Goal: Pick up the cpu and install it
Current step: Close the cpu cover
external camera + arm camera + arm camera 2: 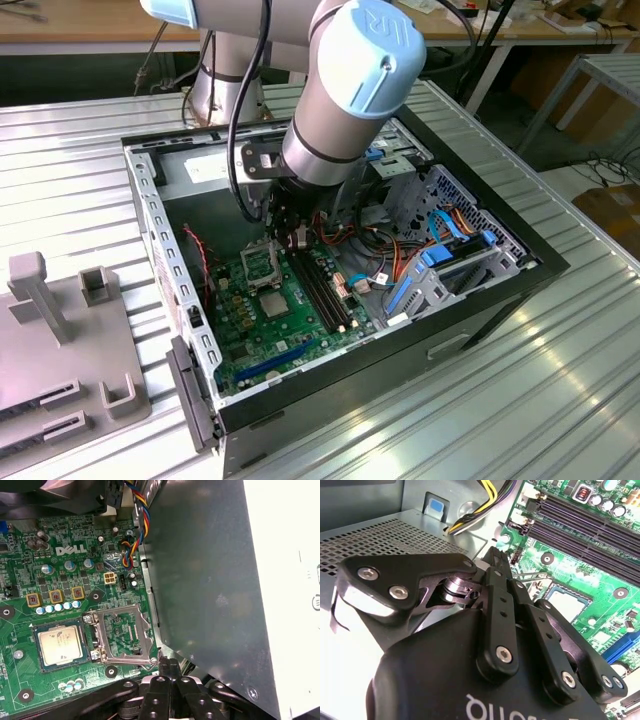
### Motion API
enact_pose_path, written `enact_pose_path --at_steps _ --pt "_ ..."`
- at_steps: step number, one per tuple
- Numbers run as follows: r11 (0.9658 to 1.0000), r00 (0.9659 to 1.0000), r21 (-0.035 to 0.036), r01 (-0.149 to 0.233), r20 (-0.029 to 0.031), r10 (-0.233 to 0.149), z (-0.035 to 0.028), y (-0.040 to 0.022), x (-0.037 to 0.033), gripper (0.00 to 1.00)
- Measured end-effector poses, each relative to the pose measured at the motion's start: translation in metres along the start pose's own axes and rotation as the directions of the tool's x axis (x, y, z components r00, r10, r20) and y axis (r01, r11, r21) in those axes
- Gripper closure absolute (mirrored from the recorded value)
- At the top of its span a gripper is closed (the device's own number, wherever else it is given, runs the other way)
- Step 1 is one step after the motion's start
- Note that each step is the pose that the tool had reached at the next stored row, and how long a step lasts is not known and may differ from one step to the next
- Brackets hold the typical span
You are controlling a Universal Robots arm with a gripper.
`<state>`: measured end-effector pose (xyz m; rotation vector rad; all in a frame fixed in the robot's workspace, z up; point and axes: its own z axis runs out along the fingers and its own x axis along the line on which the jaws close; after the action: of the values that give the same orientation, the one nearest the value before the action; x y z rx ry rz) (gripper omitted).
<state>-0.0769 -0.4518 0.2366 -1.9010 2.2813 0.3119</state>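
The cpu, a small square chip with a silver-grey top, lies flat in its socket on the green motherboard; it also shows as cpu and cpu. Beside it the square metal socket frame stands flipped open. My gripper is shut with nothing visible between its fingers. Its tips hover at the frame's edge, close to the grey metal wall and apart from the chip. In the exterior view the gripper reaches down into the open computer case, just behind the socket frame.
The black case walls enclose the board. A grey metal box stands right beside the socket. Black memory slots, coloured cables and a blue drive bracket lie to the exterior view's right. A grey fixture sits outside the case.
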Motion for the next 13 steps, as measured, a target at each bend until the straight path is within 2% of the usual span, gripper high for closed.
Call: enact_pose_path --at_steps 13 --pt "1.0000 1.0000 0.0001 0.000 0.0000 0.000 -0.0035 0.0015 -0.0002 0.89"
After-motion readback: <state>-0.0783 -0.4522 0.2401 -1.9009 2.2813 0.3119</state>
